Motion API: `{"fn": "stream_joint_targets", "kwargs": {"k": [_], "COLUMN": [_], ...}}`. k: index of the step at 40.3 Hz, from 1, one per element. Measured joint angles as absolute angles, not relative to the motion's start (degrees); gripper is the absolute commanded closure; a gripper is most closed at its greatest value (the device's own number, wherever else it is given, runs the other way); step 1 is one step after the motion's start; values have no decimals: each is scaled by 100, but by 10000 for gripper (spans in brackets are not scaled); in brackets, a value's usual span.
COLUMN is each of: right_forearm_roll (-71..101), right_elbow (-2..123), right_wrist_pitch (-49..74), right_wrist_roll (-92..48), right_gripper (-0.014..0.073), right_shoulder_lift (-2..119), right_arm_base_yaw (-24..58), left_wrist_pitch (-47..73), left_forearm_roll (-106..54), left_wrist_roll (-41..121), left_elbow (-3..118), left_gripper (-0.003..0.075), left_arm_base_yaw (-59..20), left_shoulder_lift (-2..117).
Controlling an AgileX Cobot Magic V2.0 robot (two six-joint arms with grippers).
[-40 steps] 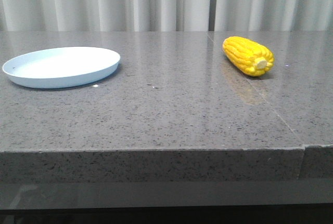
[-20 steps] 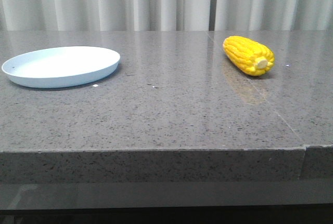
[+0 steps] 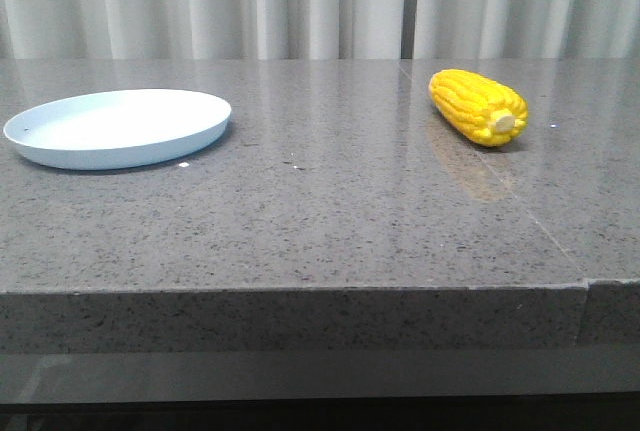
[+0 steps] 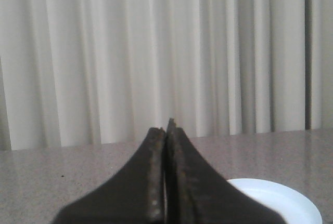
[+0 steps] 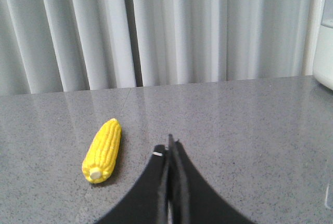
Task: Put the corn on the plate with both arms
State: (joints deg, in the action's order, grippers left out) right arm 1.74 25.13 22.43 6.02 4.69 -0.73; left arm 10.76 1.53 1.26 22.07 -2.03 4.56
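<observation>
Nearest the cameras, each wrist view shows its own hand with the dark fingers pressed together and nothing between them: the left hand [image 4: 166, 130] points over the table [image 3: 320, 211] toward the curtain [image 3: 300, 1], with an arc of the plate [image 4: 281, 198] just beyond it, and the right hand [image 5: 169, 146] sits short of the corn [image 5: 102, 150], which lies well beyond and below its fingertips, not touching.

Farther out in the front view, the pale blue plate [image 3: 118, 127] rests on the left of the table and the corn [image 3: 477, 106] lies on the right, well apart from it, pale stub end toward the robot.

The corn looks rigid, light and smooth-glossy, so it probably rolls easily and could slip. A grip across the thick middle, fingers crossing the kernel rows, seems safest; the tapered tip offers less purchase.
</observation>
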Motion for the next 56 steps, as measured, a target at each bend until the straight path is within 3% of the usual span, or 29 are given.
{"fn": "stream_joint_targets", "kwargs": {"k": [13, 17, 20, 26, 29, 31, 47, 56], "right_forearm_roll": [174, 174, 174, 174, 174, 174, 174, 174], "right_elbow": [3364, 3364, 3377, 3377, 3377, 3377, 3377, 3377], "right_wrist_pitch": [2420, 2433, 2444, 2444, 2444, 2454, 2452, 2452], "right_wrist_roll": [602, 602, 602, 602, 602, 602, 602, 602], "right_gripper": [708, 612, 466, 140, 50, 25, 23, 23], "right_shoulder_lift": [2143, 2207, 2207, 2211, 2211, 2211, 2211, 2211], "right_arm_base_yaw": [-73, -73, -73, -73, -73, -73, -73, -73], "left_wrist_pitch": [1545, 1545, 1545, 1536, 1536, 1536, 1536, 1637], "left_forearm_roll": [163, 163, 163, 163, 163, 163, 143, 0], "left_wrist_roll": [126, 126, 126, 126, 126, 126, 126, 126], "left_elbow": [3110, 3119, 3119, 3131, 3131, 3131, 3131, 3190], "left_gripper": [739, 694, 571, 198, 52, 16, 116, 135], "left_arm_base_yaw": [-203, -203, -203, -203, -203, -203, -203, -203], "left_shoulder_lift": [2107, 2188, 2188, 2188, 2188, 2188, 2188, 2487]}}
